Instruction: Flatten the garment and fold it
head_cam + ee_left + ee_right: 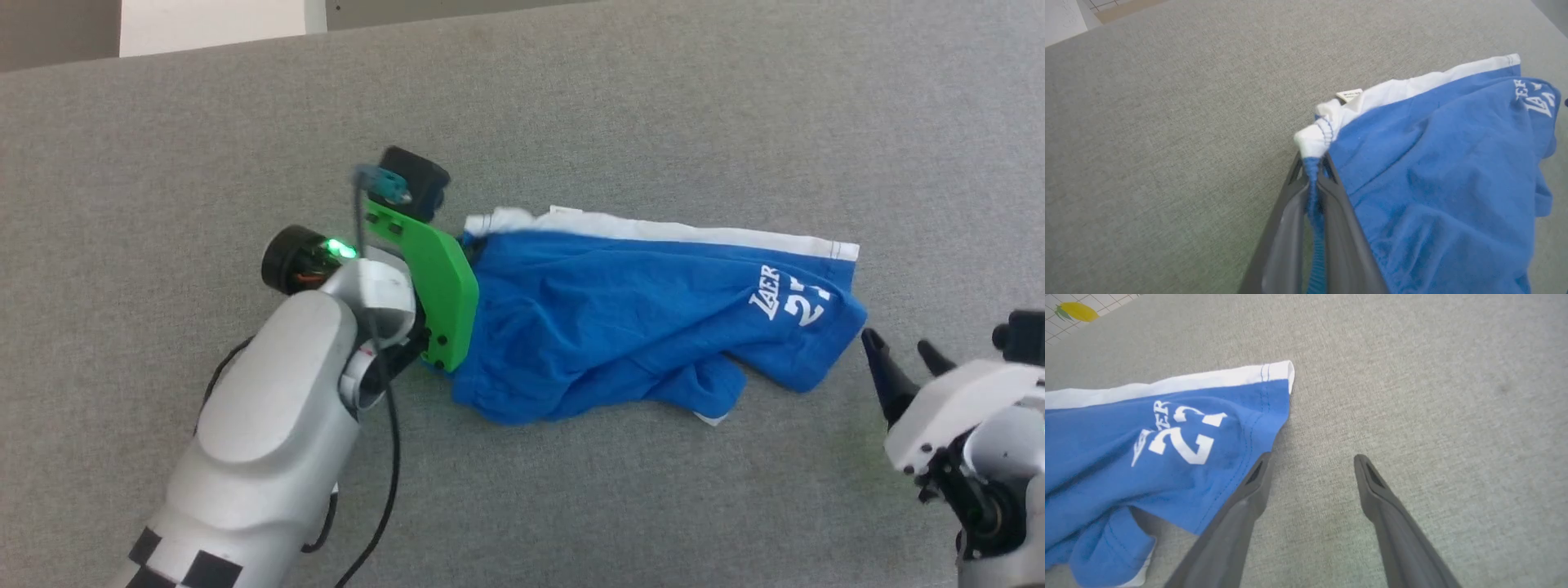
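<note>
On the grey table [571,98] the shorts [604,318] lie rumpled, print up. My left gripper [1312,167] is pinched tight on the side seam just under the waistband [1412,85] corner. My right gripper [1312,457] gapes wide and empty, just beside the printed leg's hem [1257,433]. I'd clamp that hem next, then draw both ends apart, low and evenly, to flatten

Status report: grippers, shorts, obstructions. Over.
Left gripper shut on shorts at the white waistband corner. Right gripper open beside the printed leg, holding nothing. Shorts rumpled on the table, not yet flat. No obstruction seen.
</note>
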Available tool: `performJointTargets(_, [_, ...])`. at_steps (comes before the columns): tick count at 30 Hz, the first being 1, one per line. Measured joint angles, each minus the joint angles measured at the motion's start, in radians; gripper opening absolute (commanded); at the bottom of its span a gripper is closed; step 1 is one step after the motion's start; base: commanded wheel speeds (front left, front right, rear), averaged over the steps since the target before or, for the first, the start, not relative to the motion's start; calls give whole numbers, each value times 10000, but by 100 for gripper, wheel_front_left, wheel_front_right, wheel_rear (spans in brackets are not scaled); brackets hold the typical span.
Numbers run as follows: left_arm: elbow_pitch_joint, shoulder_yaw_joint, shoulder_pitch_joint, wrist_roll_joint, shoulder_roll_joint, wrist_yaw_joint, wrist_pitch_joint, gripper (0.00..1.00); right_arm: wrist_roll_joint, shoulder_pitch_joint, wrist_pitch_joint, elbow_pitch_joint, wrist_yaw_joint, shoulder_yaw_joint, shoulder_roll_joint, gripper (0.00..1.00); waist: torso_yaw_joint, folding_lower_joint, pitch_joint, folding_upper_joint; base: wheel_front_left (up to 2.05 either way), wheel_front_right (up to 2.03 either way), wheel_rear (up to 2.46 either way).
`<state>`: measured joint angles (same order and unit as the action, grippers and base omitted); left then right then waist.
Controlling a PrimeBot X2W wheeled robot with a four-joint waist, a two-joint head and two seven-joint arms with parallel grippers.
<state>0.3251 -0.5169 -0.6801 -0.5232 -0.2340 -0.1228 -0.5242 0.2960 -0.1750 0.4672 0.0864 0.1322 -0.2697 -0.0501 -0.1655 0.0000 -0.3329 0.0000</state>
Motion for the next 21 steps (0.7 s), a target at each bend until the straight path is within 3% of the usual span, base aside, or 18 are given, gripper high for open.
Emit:
performJointTargets(8, [-1452, 428, 1207, -261, -144, 238, 988, 0, -1781, -1528, 1561, -468, 0, 454, -6, 100, 101, 1, -26, 0, 0, 0, 0])
performJointTargets(14, [-2393, 240, 1460, -284, -153, 284, 1032, 0, -2980, -2478, 2638, 276, 0, 497, -6, 100, 380, 0, -296, 0, 0, 0, 0])
performJointTargets(21, [-3076, 21, 1573, -284, -192, 284, 905, 0, -3948, -3240, 3177, 1103, 0, 247, -17, 100, 650, 0, -697, 0, 0, 0, 0])
